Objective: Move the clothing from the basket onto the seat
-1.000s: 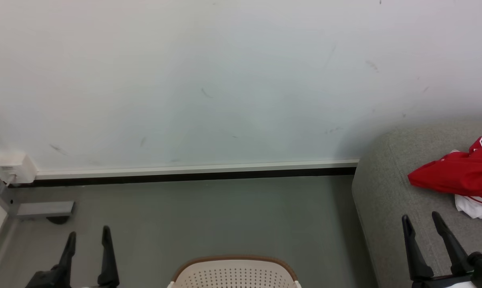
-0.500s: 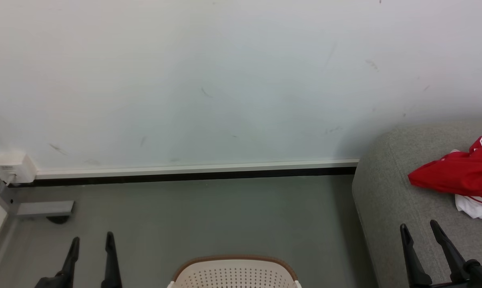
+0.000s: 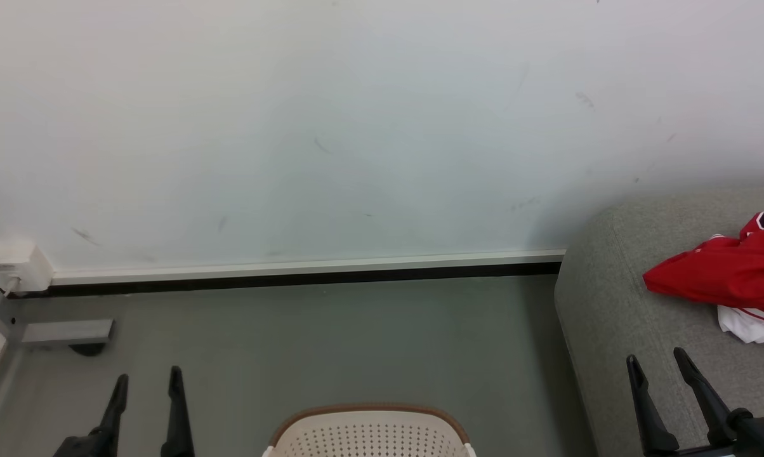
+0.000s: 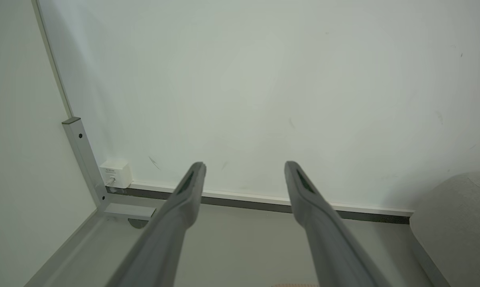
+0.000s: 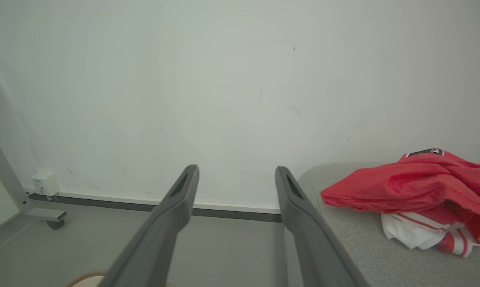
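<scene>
The clothing (image 3: 728,276) lies crumpled on the seat (image 3: 610,317), long axis sideways, tapered end leftward — left gripper (image 3: 149,373) and right gripper (image 3: 655,355) point at the wall (image 3: 356,127), fingers spread, empty.

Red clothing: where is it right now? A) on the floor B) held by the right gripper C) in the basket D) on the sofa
D: the red clothing lies bunched on the grey sofa, clear of the open right gripper and away from the basket.
</scene>
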Available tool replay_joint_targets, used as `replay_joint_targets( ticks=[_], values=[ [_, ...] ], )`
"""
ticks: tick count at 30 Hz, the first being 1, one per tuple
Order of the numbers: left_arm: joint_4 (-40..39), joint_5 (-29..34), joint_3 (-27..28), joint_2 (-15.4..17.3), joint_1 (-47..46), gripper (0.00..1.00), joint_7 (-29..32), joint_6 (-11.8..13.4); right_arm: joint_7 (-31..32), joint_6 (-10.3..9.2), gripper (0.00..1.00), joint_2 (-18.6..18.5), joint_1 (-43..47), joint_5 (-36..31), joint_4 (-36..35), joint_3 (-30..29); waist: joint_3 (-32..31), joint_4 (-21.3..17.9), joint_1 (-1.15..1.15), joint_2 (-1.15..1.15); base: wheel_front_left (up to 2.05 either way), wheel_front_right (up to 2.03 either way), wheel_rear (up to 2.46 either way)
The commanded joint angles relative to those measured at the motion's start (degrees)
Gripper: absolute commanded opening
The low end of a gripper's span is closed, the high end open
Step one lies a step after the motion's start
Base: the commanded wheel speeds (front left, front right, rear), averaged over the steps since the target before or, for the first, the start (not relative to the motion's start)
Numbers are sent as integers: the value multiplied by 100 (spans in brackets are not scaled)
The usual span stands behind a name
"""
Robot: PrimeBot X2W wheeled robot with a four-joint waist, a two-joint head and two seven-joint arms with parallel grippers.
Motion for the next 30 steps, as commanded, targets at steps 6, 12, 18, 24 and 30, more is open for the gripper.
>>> replay_joint_targets(
  ticks=[6, 12, 18, 24, 30],
  values=[
    [50, 112, 55, -50, -78, 100, -3, -87, -18, -15, 100, -72, -79, 70, 3, 18, 35, -33, 0, 0, 0, 0, 0],
    [112, 168, -30, -79, -166, 100, -3, -197, -18, -15, 100, -159, -117, 44, -60, -103, 136, -95, 0, 0, 0, 0, 0],
    [307, 155, -250, -96, -361, 100, -3, -337, -18, -15, 100, -295, -124, -33, -89, -261, 309, -238, 0, 0, 0, 0, 0],
    [707, 67, -553, -109, -693, 100, -3, -500, -19, -15, 100, -310, -250, -24, -184, -315, 711, -458, 0, 0, 0, 0, 0],
    [1341, 19, -917, -112, -1216, 100, -2, -634, -19, -15, 100, -272, -476, -59, -293, -389, 1214, -702, 0, 0, 0, 0, 0]
  ],
)
